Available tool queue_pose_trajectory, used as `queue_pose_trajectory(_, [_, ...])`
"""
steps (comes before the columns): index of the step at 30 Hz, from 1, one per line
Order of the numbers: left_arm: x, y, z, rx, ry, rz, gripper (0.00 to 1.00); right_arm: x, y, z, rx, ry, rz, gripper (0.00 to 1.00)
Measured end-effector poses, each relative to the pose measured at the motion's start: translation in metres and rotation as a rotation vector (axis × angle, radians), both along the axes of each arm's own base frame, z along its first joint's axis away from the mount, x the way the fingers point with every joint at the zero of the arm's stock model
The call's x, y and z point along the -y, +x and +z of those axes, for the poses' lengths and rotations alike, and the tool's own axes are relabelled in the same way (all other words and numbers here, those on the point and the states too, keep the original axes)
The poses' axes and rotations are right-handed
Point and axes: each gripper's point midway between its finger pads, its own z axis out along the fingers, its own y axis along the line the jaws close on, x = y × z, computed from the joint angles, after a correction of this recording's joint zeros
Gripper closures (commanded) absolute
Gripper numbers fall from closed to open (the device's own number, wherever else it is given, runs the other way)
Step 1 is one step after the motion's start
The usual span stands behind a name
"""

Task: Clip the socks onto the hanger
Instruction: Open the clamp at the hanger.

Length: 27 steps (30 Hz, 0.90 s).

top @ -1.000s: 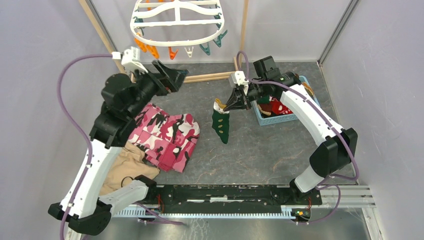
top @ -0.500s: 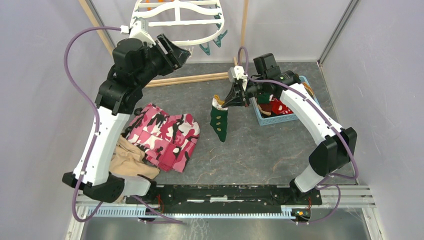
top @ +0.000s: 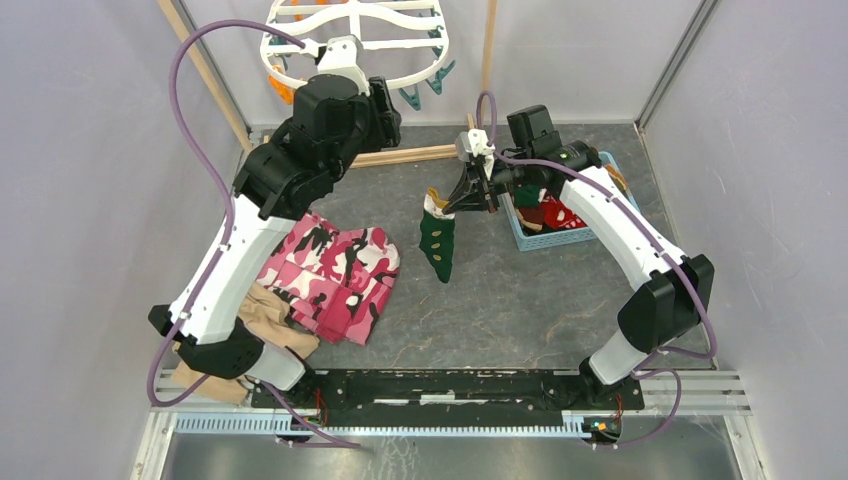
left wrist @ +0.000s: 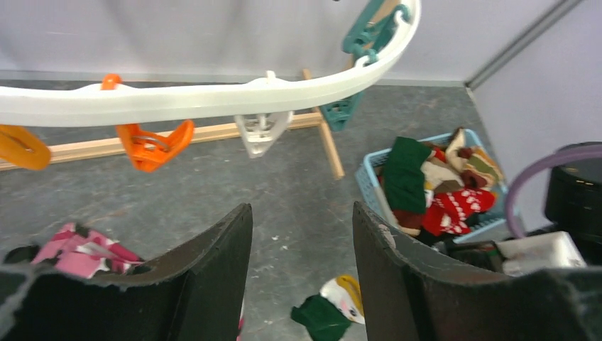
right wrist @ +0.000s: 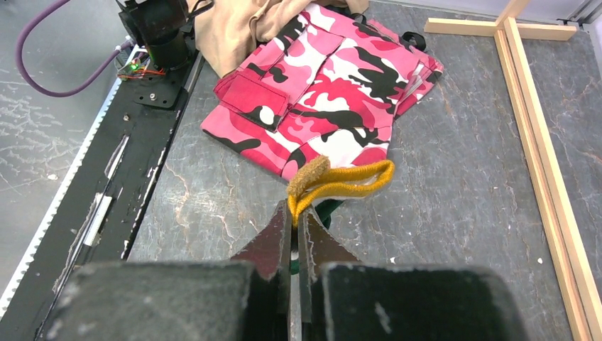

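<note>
Two arms share this job. The right end effector (right wrist: 292,213) is squeezed tight on the yellow cuff of a dark green sock (top: 438,240). The sock hangs down from it above the bench (top: 500,300), in front of the hanger (left wrist: 199,99) and a little to its right. A loop of the cuff pokes out past the fingertips. I think it is held that way so a clip can bite the top edge while the rest dangles free.

The left end effector (left wrist: 302,209) is up just under the hanger's front rim. Its fingers are about half apart and nothing is between them. A white clip (left wrist: 261,131) hangs from that rim, and in the left wrist view it sits right in the gap ahead of the fingers. My guess is that the arm is lined up there to pinch this clip open. An orange clip (left wrist: 152,145) hangs from the same rim to the left of the white one, and a teal clip (left wrist: 339,111) to the right.

More socks (left wrist: 454,206), red, green and striped, wait in a blue basket (top: 560,238) on the bench, in front of the hanger and far to its right. No sock can be seen on the hanger, so the job looks to be near its start.

A pink camouflage garment (top: 330,270) lies flat on the bench in front of the hanger, well away from the clips
</note>
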Motion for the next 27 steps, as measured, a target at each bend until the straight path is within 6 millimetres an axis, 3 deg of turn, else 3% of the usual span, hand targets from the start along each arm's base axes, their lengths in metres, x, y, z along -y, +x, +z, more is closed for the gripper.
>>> queue_pose_trajectory(10, [-0.005,0.019,-0.028,0.019,0.116,0.063,0.4,0.0,0.002,0.0,0.006,-0.002,-0.006,1.0])
queue_pose_trajectory(17, [-0.007,0.014,-0.019,0.05,0.085,0.056,0.38,0.006,-0.006,-0.004,0.003,-0.033,0.011,1.0])
queue_pose_trajectory(23, [-0.016,0.004,-0.004,0.081,0.057,0.058,0.31,0.014,-0.009,0.007,0.044,-0.042,0.027,1.0])
queue_pose_trajectory(27, [-0.02,0.0,0.004,0.106,0.054,0.057,0.3,0.019,-0.013,-0.001,0.029,-0.051,0.006,1.0])
